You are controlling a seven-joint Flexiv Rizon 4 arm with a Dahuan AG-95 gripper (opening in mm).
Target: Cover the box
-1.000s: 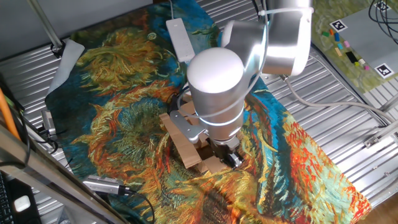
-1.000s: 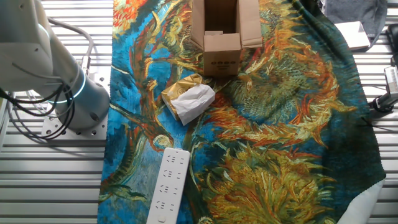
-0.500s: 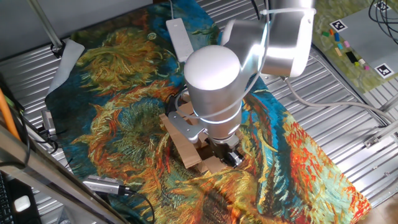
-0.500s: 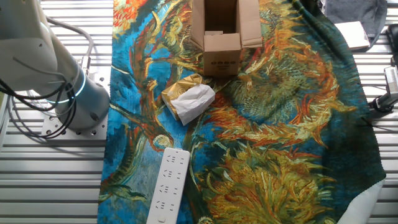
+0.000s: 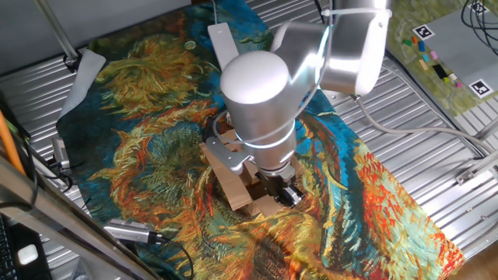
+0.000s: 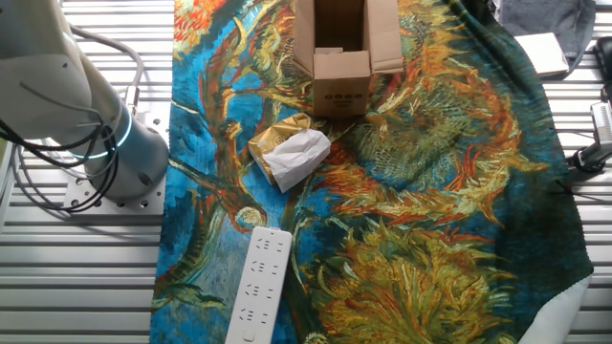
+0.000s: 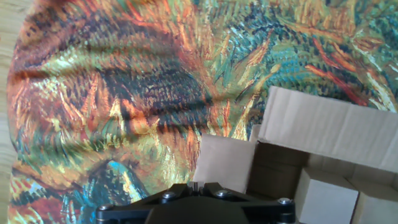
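Note:
The brown cardboard box (image 6: 342, 72) stands open on the patterned cloth, its top flaps spread outward. In one fixed view the arm's big white joint hides most of the box (image 5: 227, 177); only its left flaps show. My gripper (image 5: 286, 194) hangs low at the box's near right corner. In the hand view the box (image 7: 323, 127) fills the lower right, with one flap folded out and small cardboard blocks (image 7: 326, 199) inside. My gripper (image 7: 196, 185) is at the bottom edge, its tips together with nothing between them, above a side flap (image 7: 225, 163).
A crumpled white paper on a gold packet (image 6: 292, 153) lies in front of the box. A white power strip (image 6: 256, 287) lies further off. The robot base (image 6: 96, 124) stands at the cloth's left edge. Cables and a clamp (image 6: 585, 158) sit at the right.
The arm's white joint has shifted a little to the left over the box. The box, paper and power strip have not moved.

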